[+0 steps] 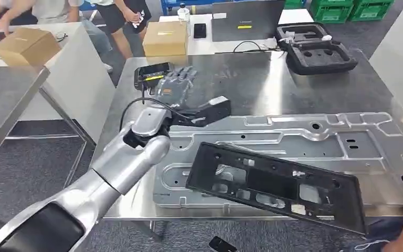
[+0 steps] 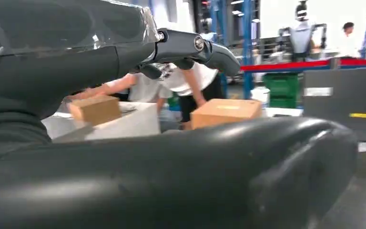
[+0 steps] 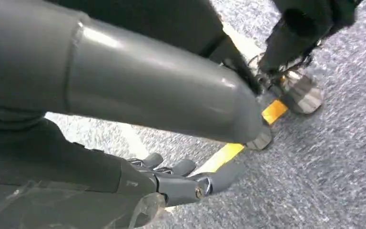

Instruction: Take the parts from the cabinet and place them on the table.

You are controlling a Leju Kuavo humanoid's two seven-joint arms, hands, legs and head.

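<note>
Parts-wise, black frame (image 1: pixel 275 186) lies lower middle across the metal plate (image 1: pixel 315 142) on the table (image 1: pixel 252 79). My left hand (image 1: pixel 178 84) hovers spread, empty, upper middle; I'd withdraw slowly, avoiding nudging anything.

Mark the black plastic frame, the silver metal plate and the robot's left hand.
black plastic frame (image 1: pixel 341 197): head view, on its solid right end.
silver metal plate (image 1: pixel 294 139): head view, on a bare flat stretch above the frame.
left hand (image 1: pixel 176 84): head view, on the back of the hand, over the table.
</note>
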